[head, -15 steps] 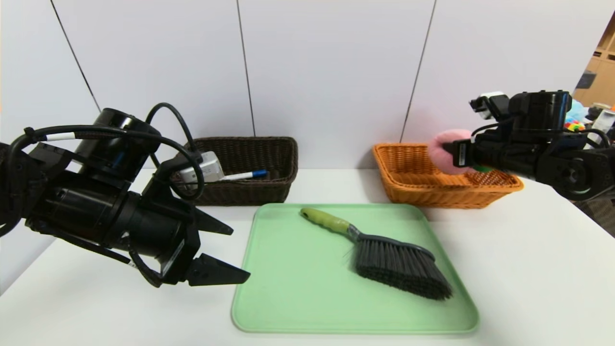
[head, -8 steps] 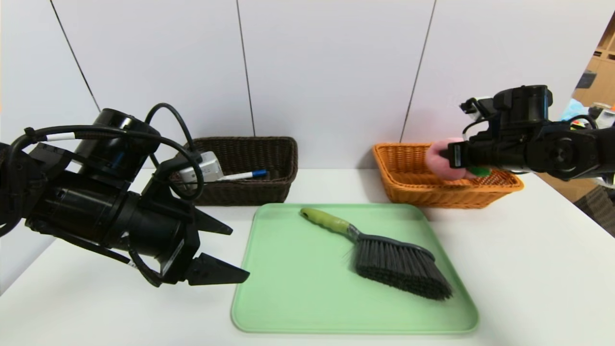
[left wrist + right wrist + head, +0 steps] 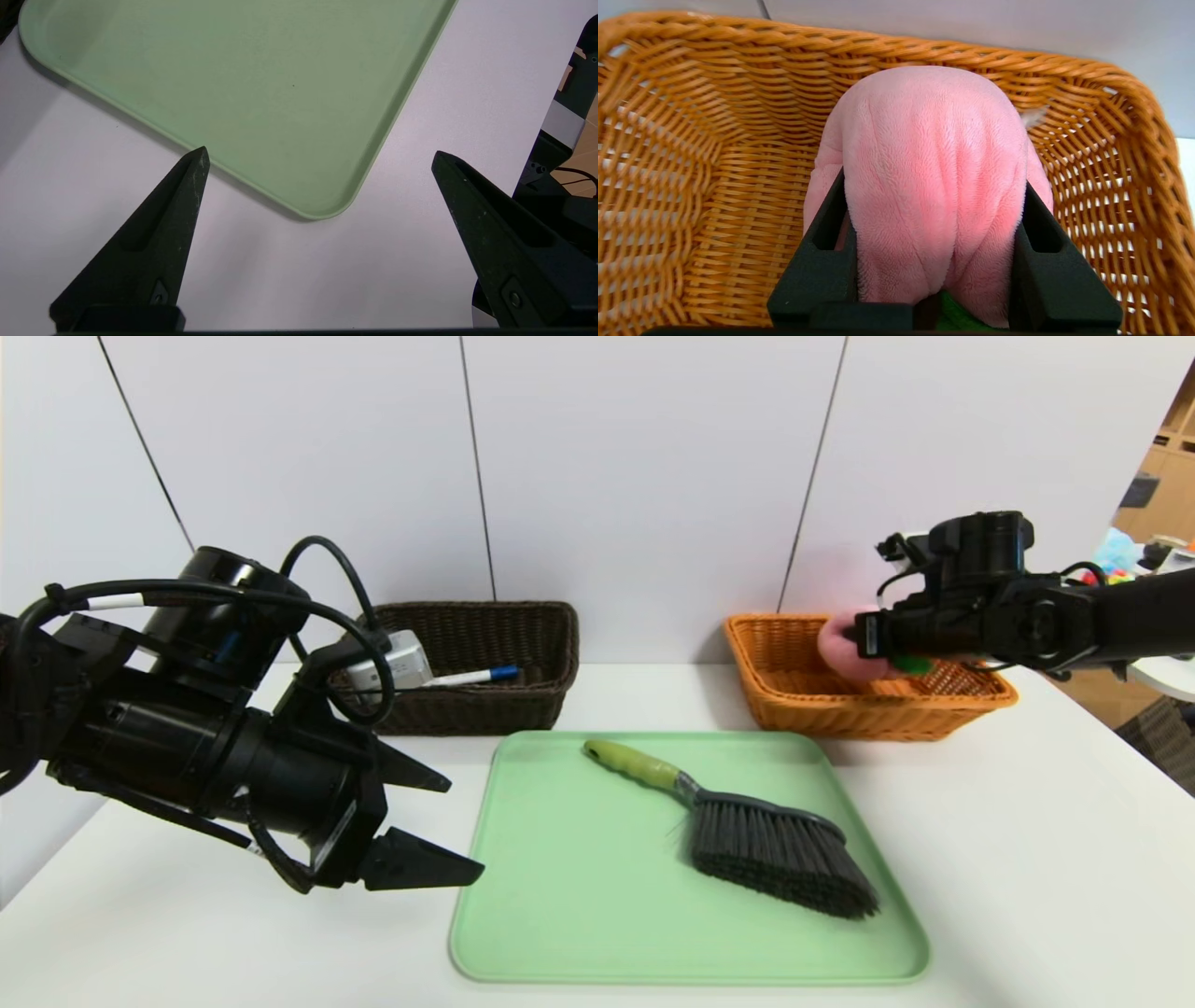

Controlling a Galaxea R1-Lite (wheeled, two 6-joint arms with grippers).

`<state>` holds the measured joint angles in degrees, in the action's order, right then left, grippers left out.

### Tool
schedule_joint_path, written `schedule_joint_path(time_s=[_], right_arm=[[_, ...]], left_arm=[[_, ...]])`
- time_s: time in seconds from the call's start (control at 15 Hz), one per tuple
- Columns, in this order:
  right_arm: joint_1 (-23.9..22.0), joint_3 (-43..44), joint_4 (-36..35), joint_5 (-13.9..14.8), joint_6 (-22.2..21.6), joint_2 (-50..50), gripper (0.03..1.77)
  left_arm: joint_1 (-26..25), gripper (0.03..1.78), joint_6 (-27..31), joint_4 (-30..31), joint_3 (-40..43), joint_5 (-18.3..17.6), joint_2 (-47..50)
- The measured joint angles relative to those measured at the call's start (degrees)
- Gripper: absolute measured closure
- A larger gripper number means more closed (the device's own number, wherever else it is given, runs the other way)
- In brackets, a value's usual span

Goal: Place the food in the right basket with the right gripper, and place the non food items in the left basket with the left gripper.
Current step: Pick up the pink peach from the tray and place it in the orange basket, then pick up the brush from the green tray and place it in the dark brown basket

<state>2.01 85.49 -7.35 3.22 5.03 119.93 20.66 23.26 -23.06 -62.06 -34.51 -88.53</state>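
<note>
The plush peach (image 3: pixel 929 186) is pinched between the jaws of the right gripper (image 3: pixel 934 261), hanging inside the orange-tan basket (image 3: pixel 794 695) at about two o'clock from the green tray (image 3: pixel 560 915), not yet let go. The marker pen (image 3: pixel 476 677) already lies in the dark brown basket (image 3: pixel 523 709) at eleven o'clock; the brush (image 3: pixel 766 840) lies on the tray, untouched. The right arm reaches out nearly level. The left gripper (image 3: pixel 443 826) hovers at the tray's eight o'clock, fingers spread wide and empty.

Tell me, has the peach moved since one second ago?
Yes. The peach, held in the right tool, moved left and lower against the orange basket, sinking toward its inside.
</note>
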Motion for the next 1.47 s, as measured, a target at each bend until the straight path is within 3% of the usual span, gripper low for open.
schedule_joint_path(time_s=[0.4, 0.87, 1.47], right_arm=[[0.2, 0.5, 0.1, -0.2, -0.2, 2.2, 1.01], [0.5, 0.5, 1.4, -0.3, -0.2, 1.3, 0.48], [1.3, -0.6, 11.7, -0.7, -3.8, -10.4, 0.21]], left_arm=[[0.0, 0.12, -0.1, 0.8, -0.1, 0.0, 0.0], [0.0, 0.12, -0.5, 2.4, 0.2, -0.1, -0.1], [-0.2, 0.12, -0.4, 2.3, 0.4, -0.1, 0.9]])
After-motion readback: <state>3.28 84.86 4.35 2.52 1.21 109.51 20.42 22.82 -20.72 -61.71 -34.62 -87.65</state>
